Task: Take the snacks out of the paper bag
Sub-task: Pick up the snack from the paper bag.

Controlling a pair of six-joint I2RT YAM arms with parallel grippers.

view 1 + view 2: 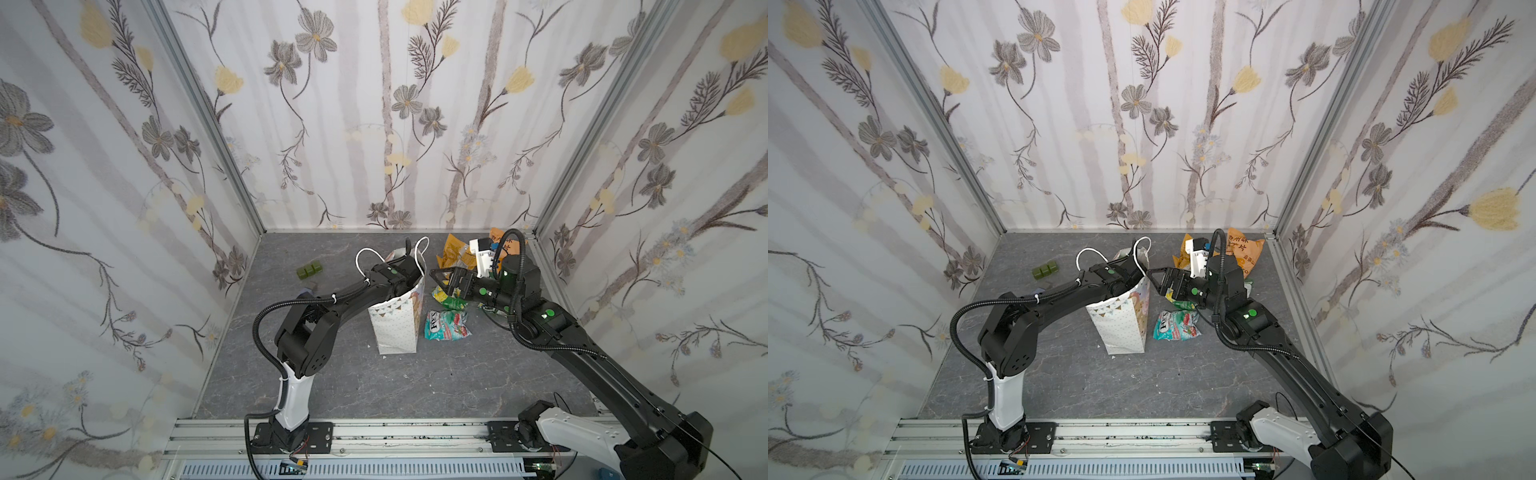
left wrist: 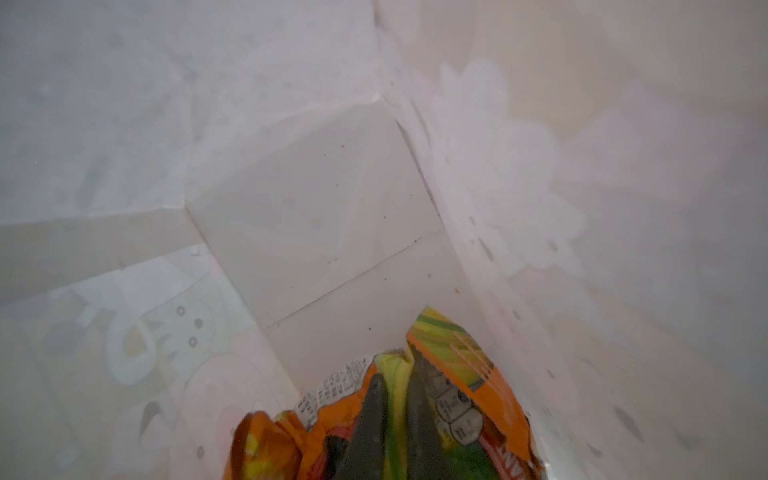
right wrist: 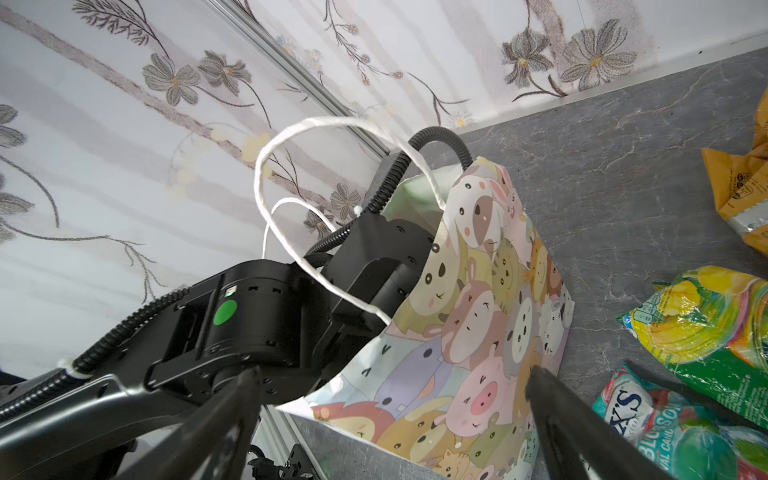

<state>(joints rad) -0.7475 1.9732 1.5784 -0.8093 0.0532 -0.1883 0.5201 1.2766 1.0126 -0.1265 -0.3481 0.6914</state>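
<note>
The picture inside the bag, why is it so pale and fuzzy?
Left wrist view: light glows through the paper bag walls, washing colours out, and the snack packet sits too close, so it blurs. Right wrist view: the bag's animals look sharp.

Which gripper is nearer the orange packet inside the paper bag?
Left. The left gripper, inside the paper bag, is shut on the orange packet; the right gripper hangs open outside.

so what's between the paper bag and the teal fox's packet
Nothing but a narrow strip of bare grey tabletop. The paper bag and the teal Fox's packet sit apart, not touching, as both top views show.
</note>
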